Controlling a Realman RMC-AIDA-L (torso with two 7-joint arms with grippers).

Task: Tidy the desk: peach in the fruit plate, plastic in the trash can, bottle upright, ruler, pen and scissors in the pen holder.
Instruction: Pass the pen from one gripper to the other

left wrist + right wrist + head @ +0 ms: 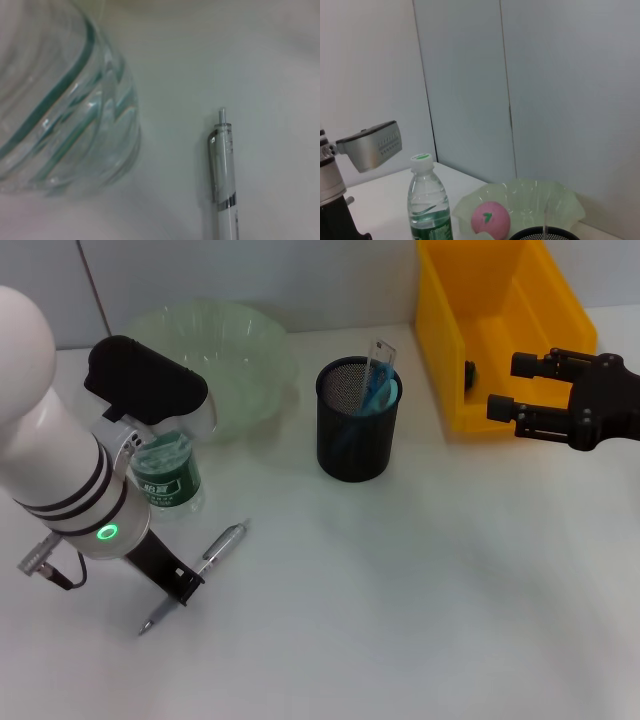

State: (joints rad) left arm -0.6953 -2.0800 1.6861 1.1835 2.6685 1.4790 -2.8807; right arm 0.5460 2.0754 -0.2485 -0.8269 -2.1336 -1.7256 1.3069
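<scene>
The clear bottle [166,476] [65,110] [427,205] with a green label stands upright at the left. Beside it the pen [222,545] [225,175] lies flat on the table, and my left gripper [172,580] is down over its lower half. The pink peach [490,219] rests in the green fruit plate [245,350] [560,200]. A clear ruler [380,358] and blue scissors [372,398] stand in the black mesh pen holder [355,445]. My right gripper [510,387] hangs open and empty before the yellow trash can [440,350]. The plastic is out of view.
The white table [400,590] stretches bare across the front and right. The trash can sits at the back right corner against the wall. My left arm [60,480] [370,145] covers the back left part of the table.
</scene>
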